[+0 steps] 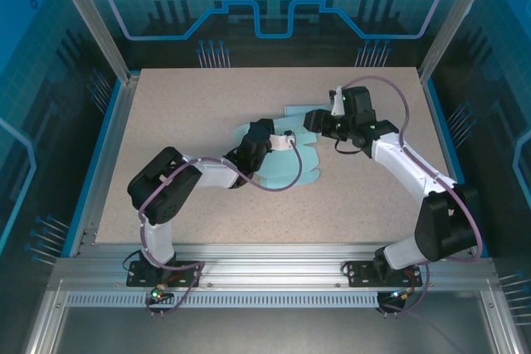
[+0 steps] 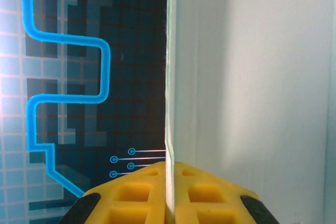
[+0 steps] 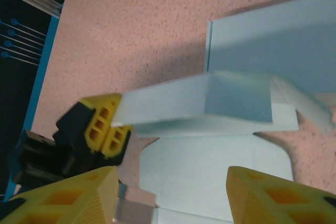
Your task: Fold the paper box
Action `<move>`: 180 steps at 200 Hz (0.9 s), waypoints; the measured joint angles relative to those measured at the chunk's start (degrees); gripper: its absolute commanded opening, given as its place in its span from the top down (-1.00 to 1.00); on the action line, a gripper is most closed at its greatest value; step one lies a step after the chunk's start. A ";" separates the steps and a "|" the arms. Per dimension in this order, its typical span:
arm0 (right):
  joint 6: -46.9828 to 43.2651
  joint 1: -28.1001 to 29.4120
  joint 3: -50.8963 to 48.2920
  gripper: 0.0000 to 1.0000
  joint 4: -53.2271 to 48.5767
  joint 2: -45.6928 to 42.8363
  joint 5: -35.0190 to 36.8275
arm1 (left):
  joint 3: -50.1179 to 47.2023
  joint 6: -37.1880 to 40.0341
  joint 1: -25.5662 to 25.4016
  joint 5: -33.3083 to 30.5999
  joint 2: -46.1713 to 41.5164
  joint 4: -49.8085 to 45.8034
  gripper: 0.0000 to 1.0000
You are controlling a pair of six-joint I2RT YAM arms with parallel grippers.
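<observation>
**A:** From above?

**B:** The box [image 1: 290,163] lies half flat in the middle of the bench [image 1: 191,105]. The left tool [image 1: 264,134] is at its left edge, and the right tool [image 1: 322,122] is just beside its far right corner.

**A:** Left wrist?

**B:** The jaws are pinched tight on a flap [image 2: 178,77], seen edge-on. I'd judge it light, thin paper that creases easily, so take it by the edges.

**A:** Right wrist?

**B:** The jaws are apart and empty, above the raised flap.

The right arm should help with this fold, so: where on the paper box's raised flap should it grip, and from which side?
Probably the unheld end of the raised flap, near its crease: the left gripper pinches the other end. Bring the right gripper down from above, jaws straddling its thin edge; it is lifted off the table, both faces exposed.
</observation>
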 measured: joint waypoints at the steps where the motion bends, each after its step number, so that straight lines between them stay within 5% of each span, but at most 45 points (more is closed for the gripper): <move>1: -0.07 0.00 0.17 -0.19 -0.07 0.09 0.04 | -0.02 -0.04 -0.02 -0.04 0.04 0.09 0.71; 155: 0.72 -0.04 9.86 -0.19 -0.81 18.05 -3.61 | -1.79 2.05 -0.13 -1.20 3.54 9.86 0.71; 180: 2.03 -0.04 9.86 0.10 1.14 19.04 -5.05 | -3.34 3.45 -0.13 -1.27 4.98 13.70 0.71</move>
